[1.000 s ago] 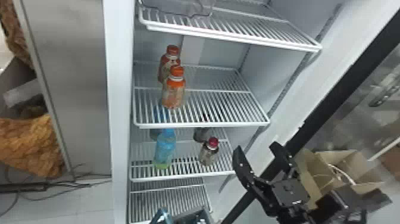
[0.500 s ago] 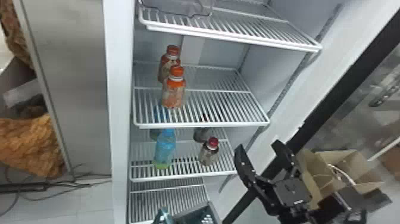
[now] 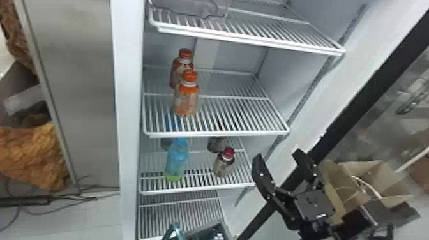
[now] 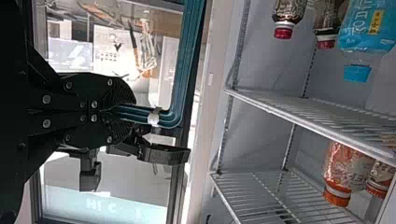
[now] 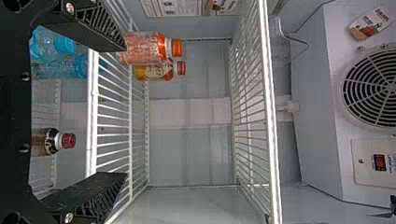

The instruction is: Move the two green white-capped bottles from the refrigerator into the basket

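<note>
Your right gripper (image 3: 277, 154), fingers apart, is right of the basket (image 3: 222, 227); your left gripper (image 4: 130, 115) clamps its handle (image 4: 183, 70); any right-arm basket approach should run leftward.

basket handle (image 4: 187, 60) held by left gripper (image 4: 125, 113), fingers closed on it | blue bottle (image 4: 366, 28) seen near two red-capped bottles (image 4: 288, 10) | orange-capped bottles (image 4: 345, 168) separated from them by wire shelf (image 4: 327, 114)

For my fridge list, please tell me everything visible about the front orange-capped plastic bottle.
The orange-capped bottle looks plastic, with a white ring under its cap, an orange shoulder and a pale patterned body. It stands upright, ungripped, toward the left of a white wire shelf, before a red-capped plastic bottle; whether they touch, I cannot tell.
</note>
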Controlling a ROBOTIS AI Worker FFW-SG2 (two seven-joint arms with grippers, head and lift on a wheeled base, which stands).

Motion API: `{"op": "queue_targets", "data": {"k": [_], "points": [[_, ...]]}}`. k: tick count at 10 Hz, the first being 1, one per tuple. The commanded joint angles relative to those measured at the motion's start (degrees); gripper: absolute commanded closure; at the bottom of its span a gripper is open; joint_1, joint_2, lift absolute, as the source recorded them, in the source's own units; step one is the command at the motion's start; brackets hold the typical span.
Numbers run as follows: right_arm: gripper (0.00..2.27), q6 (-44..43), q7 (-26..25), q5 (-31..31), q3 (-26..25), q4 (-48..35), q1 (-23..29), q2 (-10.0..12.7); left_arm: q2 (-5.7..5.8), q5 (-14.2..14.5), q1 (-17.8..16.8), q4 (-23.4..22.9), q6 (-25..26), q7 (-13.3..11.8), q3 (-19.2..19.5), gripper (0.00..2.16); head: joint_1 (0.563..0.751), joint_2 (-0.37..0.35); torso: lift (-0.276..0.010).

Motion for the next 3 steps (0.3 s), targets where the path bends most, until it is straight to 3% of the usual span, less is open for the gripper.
{"op": "queue_targets", "data": {"k": [1,3], "points": [[0.09,0.0,0.0,0.0,0.0,0.0,0.0,0.0,0.00,0.0,0.0,0.0,0.1,0.0,0.0,1.21,0.695,-0.350,-0.004],[0.09,0.0,-0.1,-0.1,0.0,0.0,0.0,0.0,0.00,0.0,0.0,0.0,-0.1,0.0,0.0,1.21,0.695,-0.350,-0.004]]}}
